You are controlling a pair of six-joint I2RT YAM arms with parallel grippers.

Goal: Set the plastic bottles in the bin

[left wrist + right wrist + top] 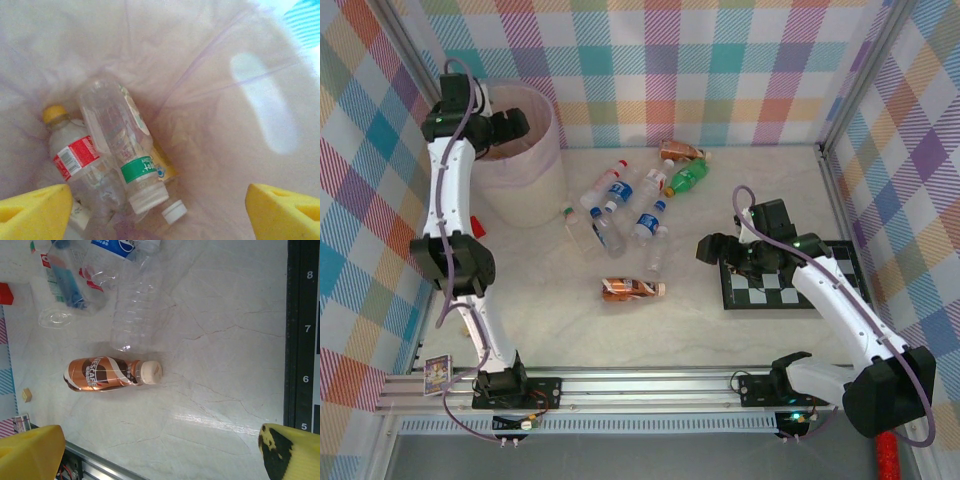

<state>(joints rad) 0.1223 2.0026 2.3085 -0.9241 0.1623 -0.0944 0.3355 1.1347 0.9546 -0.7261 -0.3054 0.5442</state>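
My left gripper [498,127] hangs over the bin [535,160] at the back left. Its yellow fingers [32,210] are wide apart with nothing between them, so it is open [160,212]. Below it, inside the pink-lined bin [240,150], lie a clear bottle with a green label [127,150] and a red-labelled bottle with a yellow cap [70,155]. Several plastic bottles [618,208] lie in the middle of the table, with a green one [688,177] behind them. My right gripper [712,250] is open [160,455] and empty, just right of a brown bottle [632,289] [105,374].
A black-and-white checkerboard [790,288] lies under my right arm. A small red block [478,226] sits beside the bin, and a small card [438,372] rests on the front rail. Plaid walls close in the table on three sides.
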